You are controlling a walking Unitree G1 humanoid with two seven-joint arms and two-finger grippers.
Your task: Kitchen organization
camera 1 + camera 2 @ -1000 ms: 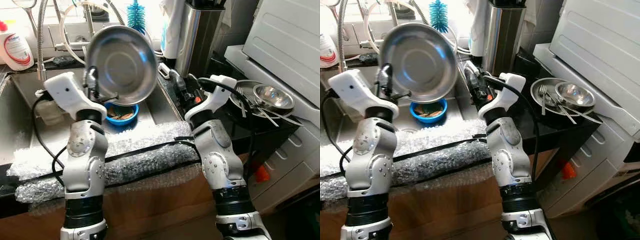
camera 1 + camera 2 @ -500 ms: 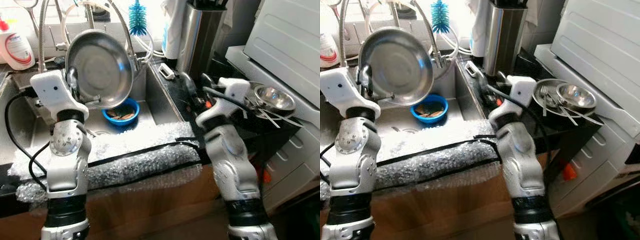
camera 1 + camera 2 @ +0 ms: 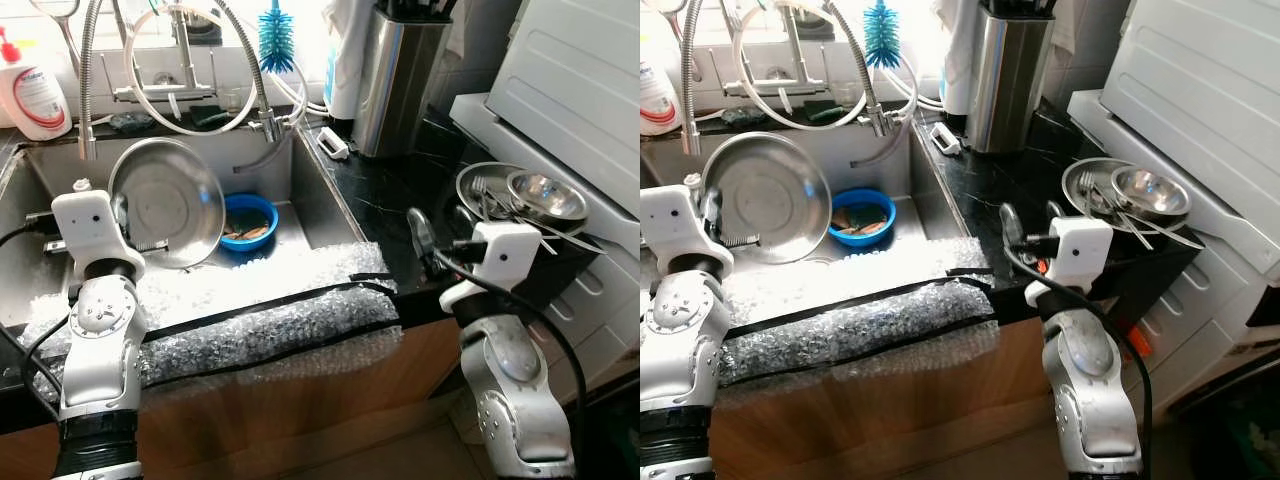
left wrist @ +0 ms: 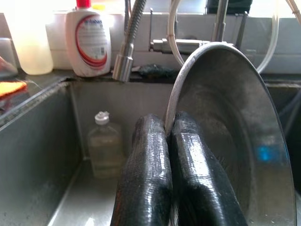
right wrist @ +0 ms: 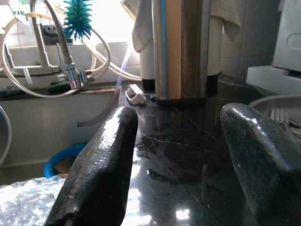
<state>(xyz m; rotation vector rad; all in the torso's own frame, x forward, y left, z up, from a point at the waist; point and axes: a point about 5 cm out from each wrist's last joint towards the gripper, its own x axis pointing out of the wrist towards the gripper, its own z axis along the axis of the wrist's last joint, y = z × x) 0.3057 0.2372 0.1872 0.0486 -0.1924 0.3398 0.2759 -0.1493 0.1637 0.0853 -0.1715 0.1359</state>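
Steel plate (image 3: 166, 215), pinched by its rim in the left gripper (image 4: 168, 141), stands on edge over the sink (image 3: 40, 270), with the dish stack (image 3: 520, 200) at two o'clock, nearer the wide-open right gripper (image 5: 183, 169).

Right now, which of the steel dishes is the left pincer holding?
The large steel plate, held upright over the sink with its rim pinched in the left pincer. The small steel bowl sits on the counter to the right.

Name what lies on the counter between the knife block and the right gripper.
Bare black counter lies between the knife block and the right gripper, as the right wrist view shows.
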